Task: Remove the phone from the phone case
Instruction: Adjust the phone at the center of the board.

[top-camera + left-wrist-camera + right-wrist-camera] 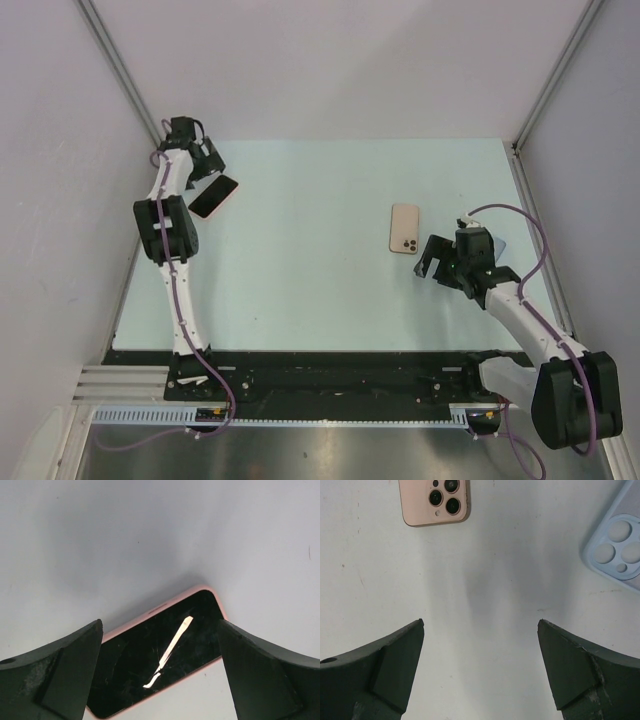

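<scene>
Lying back-up on the right half of the bench (300, 290): pink phone (405, 229), bare of any case, showing three camera lenses at its near end. Lying apart from it, further right, pale blue phone case (616, 547), showing round lens cut-outs and running off the edge of the right wrist view. Sitting far left, close to the left wall: dark-screened phone (160, 655), face up, glass scratched and catching a streak of light, wearing a pink rim; case or body, not telling which.

Reaching far forward on the left, elbow raised, left gripper (203, 168) pointing down over the dark-screened phone, fingers (55, 680) released and spread wide, standing apart along the phone's length, clamping nothing. Stretching low on the right, right gripper (432, 262) hanging over bare bench between pink phone and pale blue phone case, fingers (380, 675) likewise released, wide apart, touching neither.

Spanning between the two phones, a broad stretch of bench. Crowding the dark-screened phone toward the left wall; crowding the case toward the right-hand rail.
</scene>
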Robot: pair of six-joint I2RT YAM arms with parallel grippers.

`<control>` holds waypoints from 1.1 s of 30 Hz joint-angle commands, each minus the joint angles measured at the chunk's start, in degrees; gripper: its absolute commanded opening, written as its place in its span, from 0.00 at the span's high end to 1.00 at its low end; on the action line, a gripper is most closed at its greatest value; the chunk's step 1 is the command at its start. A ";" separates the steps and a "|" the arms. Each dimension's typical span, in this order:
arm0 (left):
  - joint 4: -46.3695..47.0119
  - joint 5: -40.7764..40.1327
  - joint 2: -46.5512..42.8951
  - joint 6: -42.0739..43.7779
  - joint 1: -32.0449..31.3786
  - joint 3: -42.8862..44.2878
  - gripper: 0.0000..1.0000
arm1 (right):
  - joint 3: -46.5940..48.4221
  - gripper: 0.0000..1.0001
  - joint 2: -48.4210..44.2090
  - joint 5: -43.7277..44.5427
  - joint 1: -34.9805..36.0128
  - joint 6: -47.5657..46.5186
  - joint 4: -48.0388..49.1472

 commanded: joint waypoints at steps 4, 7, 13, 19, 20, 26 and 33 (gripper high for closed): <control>-1.97 6.69 4.38 -2.46 0.71 3.47 0.00 | 1.79 0.00 0.68 -0.18 1.08 1.04 2.67; -1.97 8.64 4.30 -1.67 0.71 1.45 0.00 | 1.79 0.00 -0.37 0.44 1.52 1.22 2.23; 0.74 11.62 -1.75 0.35 -0.25 -8.91 0.00 | 1.79 0.00 -1.95 0.62 1.61 1.13 1.27; 6.46 11.98 -11.78 -0.35 -4.55 -25.61 0.00 | 1.79 0.00 -3.01 0.53 1.87 1.31 0.91; 6.90 11.72 -12.92 -0.87 -5.26 -29.45 0.00 | 1.79 0.00 -3.53 0.53 1.96 1.57 0.83; 11.65 5.68 -21.18 -1.68 -12.20 -42.57 0.00 | 1.79 0.00 -6.43 0.18 3.36 2.10 -0.31; 8.49 -0.41 -24.17 -3.95 -13.35 -42.06 0.01 | 1.26 0.00 -10.56 1.23 3.54 -0.01 -4.27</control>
